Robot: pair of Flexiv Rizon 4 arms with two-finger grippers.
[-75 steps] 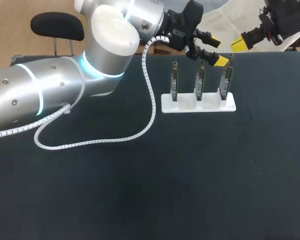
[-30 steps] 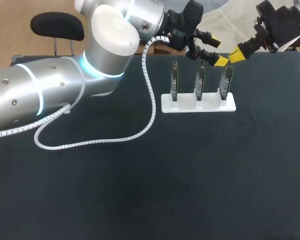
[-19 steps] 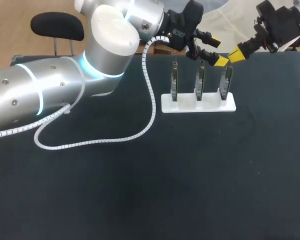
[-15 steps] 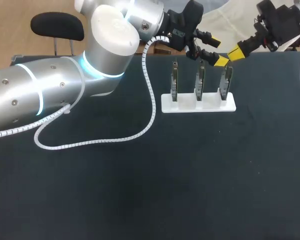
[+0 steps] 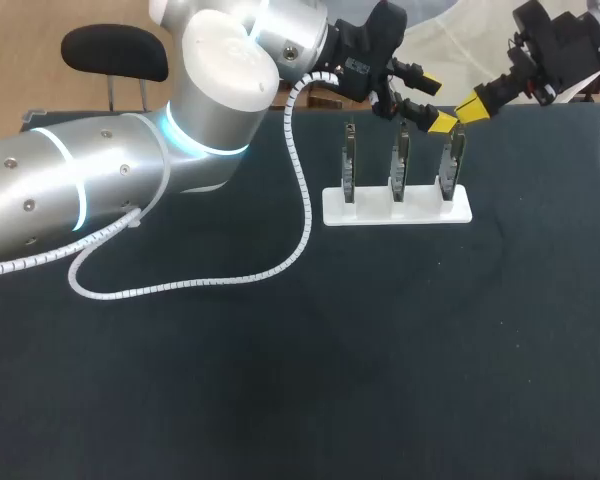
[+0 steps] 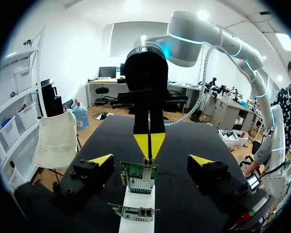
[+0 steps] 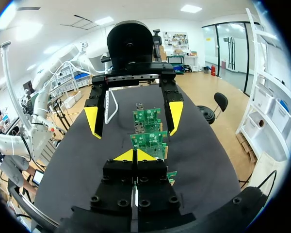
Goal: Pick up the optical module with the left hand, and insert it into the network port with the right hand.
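1. Three upright green circuit boards (image 5: 401,160), bare-edged, standing in a white slotted rack (image 5: 365,212) on the black table (image 5: 280,380), about 1 o'clock from its middle. I cannot tell an optical module apart from the boards' fittings.

2. My left gripper (image 5: 436,103): fingers spread wide, holding nothing. In the head view it hangs at 12 o'clock of the end board (image 5: 451,158) nearest my right arm, with its lower tip just beside that board's top. In the left wrist view that board stands just ahead, between the spread tips, touching neither.

3. My left arm (image 5: 100,190): silver, entering from 9 o'clock and reaching across to the far edge. Its white coiled cable (image 5: 306,205) is draped onto the table.

4. My right gripper (image 5: 469,108): yellow tips pressed together into one wedge. I cannot tell whether anything thin is pinched there. It sits at 1 o'clock of the same end board, near its top, just beside my left gripper's lower tip.

5. My right arm (image 5: 565,45): enters from the 2 o'clock corner, wrist tilted down toward the rack.

6. Change: 2.5 s ago my right gripper stood farther off toward 2 o'clock, and it has since come in. Over the last second it barely shifts. My left arm, the boards and the rack are unchanged.
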